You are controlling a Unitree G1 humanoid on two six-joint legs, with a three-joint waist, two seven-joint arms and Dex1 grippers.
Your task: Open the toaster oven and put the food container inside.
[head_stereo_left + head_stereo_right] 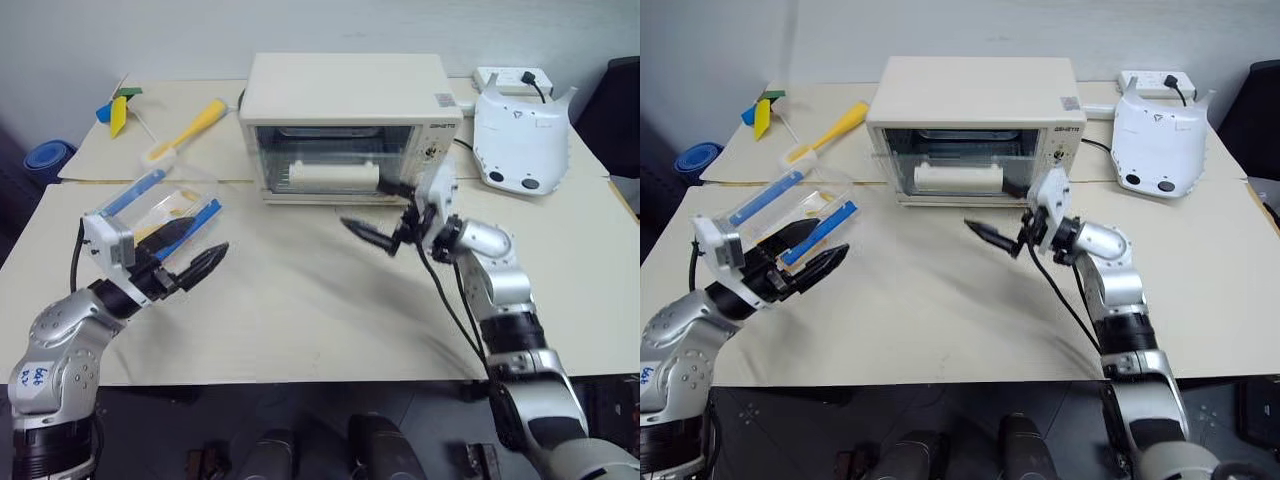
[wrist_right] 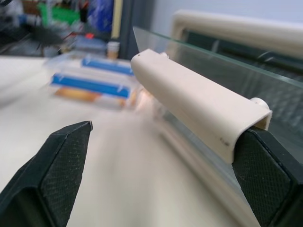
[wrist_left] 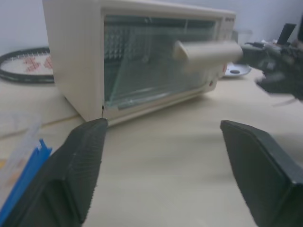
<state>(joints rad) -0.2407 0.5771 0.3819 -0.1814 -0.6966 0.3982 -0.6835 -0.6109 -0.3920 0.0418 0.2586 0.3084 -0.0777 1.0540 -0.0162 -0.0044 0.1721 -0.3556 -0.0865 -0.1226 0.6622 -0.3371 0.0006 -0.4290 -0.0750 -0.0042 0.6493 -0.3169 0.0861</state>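
The cream toaster oven (image 1: 345,90) stands at the back middle of the table. Its glass door (image 3: 142,66) leans outward, partly open, with the white bar handle (image 2: 189,99) at its top edge. My right gripper (image 1: 380,212) is open in front of the oven's right side. The handle's end lies close to one of its fingertips (image 2: 265,175). The food container (image 1: 150,200), clear with blue strips, sits tilted at the left. My left gripper (image 1: 185,255) is open right beside it, and one finger (image 3: 78,165) is next to a blue strip, with nothing between the fingers.
A yellow-handled brush (image 1: 190,128) and a blue-and-yellow tool (image 1: 118,110) lie at the back left. A white shield-shaped device (image 1: 520,140) and a power strip (image 1: 515,78) sit right of the oven. Bare tabletop (image 1: 300,300) stretches between my arms.
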